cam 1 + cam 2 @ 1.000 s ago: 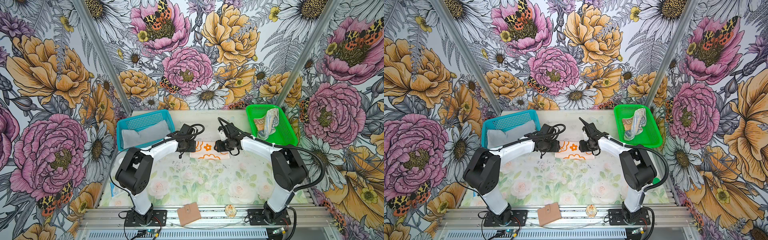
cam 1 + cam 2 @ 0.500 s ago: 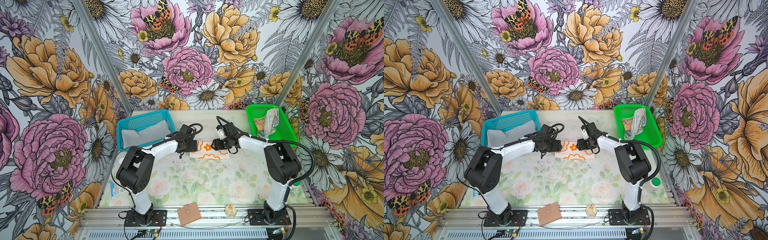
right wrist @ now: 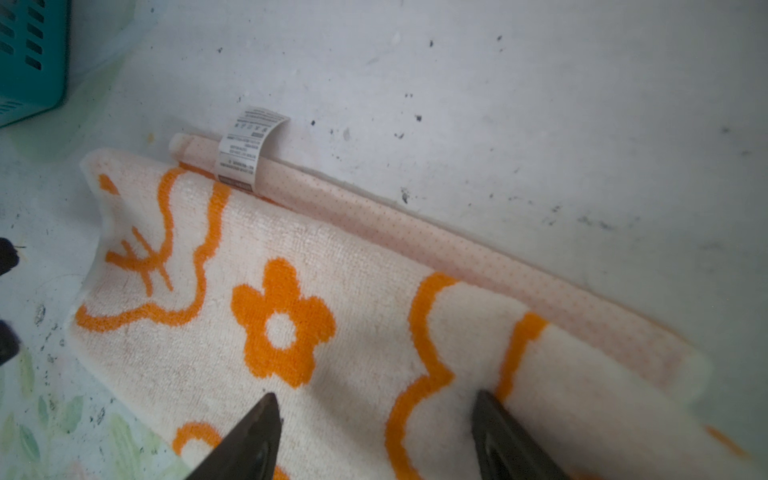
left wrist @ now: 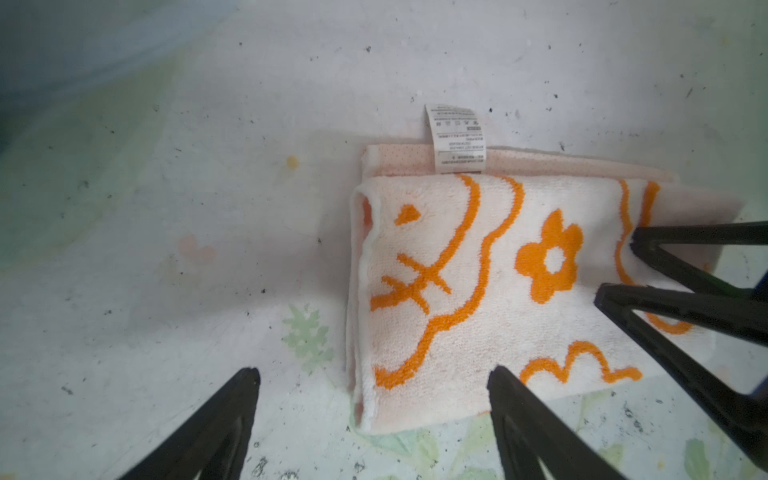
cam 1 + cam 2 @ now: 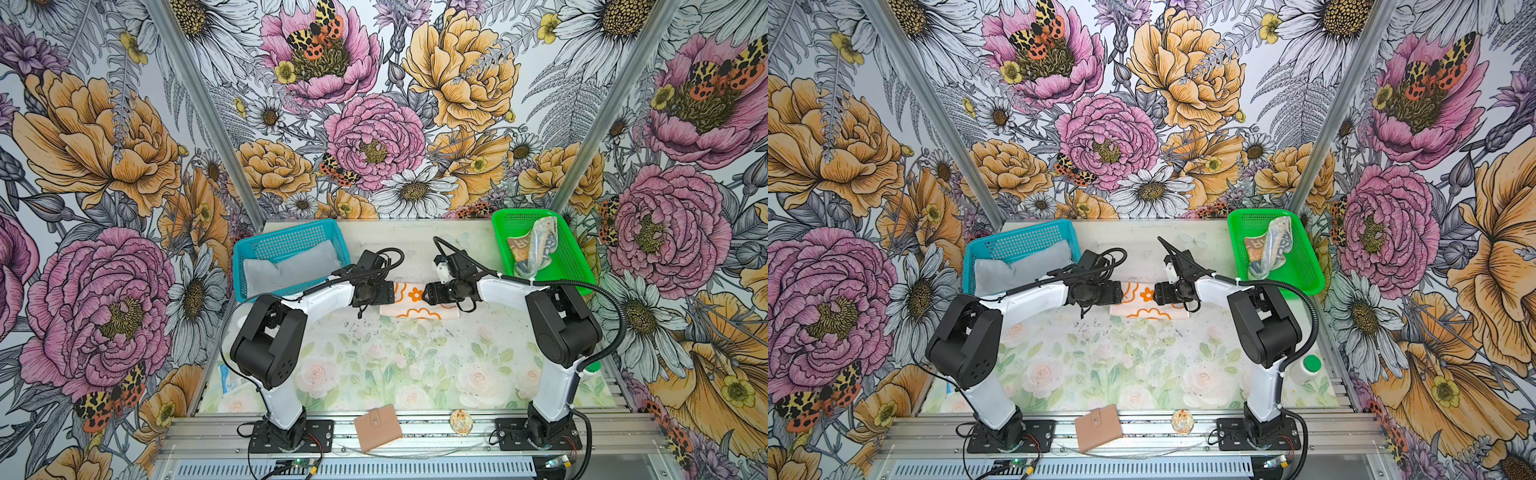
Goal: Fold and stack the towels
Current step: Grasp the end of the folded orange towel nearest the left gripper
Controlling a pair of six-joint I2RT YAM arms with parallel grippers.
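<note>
Orange flowers on cream: the flower towel (image 5: 417, 302) lies folded flat on the table (image 5: 374, 365), in the far middle part. You have the left gripper (image 5: 393, 292) at its left end and the right gripper (image 5: 426, 293) at its right end, both low over it. In the left wrist view your left jaws stand spread, with nothing between them; one finger (image 4: 232, 409) is over the bare table, the other over the near corner of the towel. In the right wrist view your right jaws are spread too, above the cloth, and they pinch nothing; I cannot tell if the tips touch it. Along the far edge the lower layer shows as a dotted pink strip, and a white label (image 4: 456, 139) sticks out there. The grey towel (image 5: 291, 266) lies in the blue basket (image 5: 286, 230) at the far left. The lettered towel (image 5: 534, 245) lies crumpled in the green basket (image 5: 575, 268) at the far right. A wallet (image 5: 377, 422) lies on the metal frame (image 5: 199, 432) at the near side, well apart from all towels
</note>
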